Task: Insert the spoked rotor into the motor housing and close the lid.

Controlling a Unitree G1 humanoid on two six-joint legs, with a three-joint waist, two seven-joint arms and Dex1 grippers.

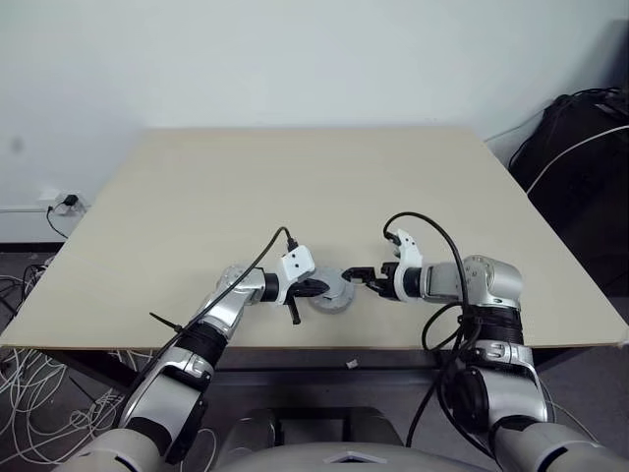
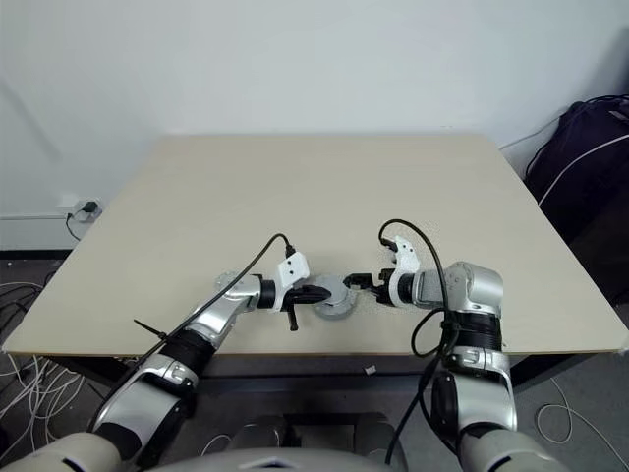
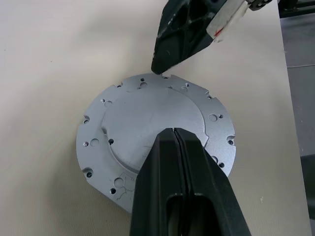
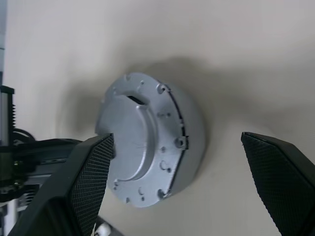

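Left end effector (image 3: pixel 174 135) closed, right end effector (image 4: pixel 182 162) open beside the silver-grey lid (image 3: pixel 147 118).

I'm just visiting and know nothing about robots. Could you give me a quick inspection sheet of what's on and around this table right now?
Surface: pale wooden table, mostly bare.
Job's things: silver-grey lid lies flat on a round metal body near the front edge; windings and rotor hidden.
Clutter: small white scrap below the table's front edge.
Grippers: left gripper shut, tips over the lid; right gripper open, fingers at the right edge of the lid.
Cables: black cables on both arms; loose white cables on the floor.
Surroundings: white wall, wall socket, dark bag.
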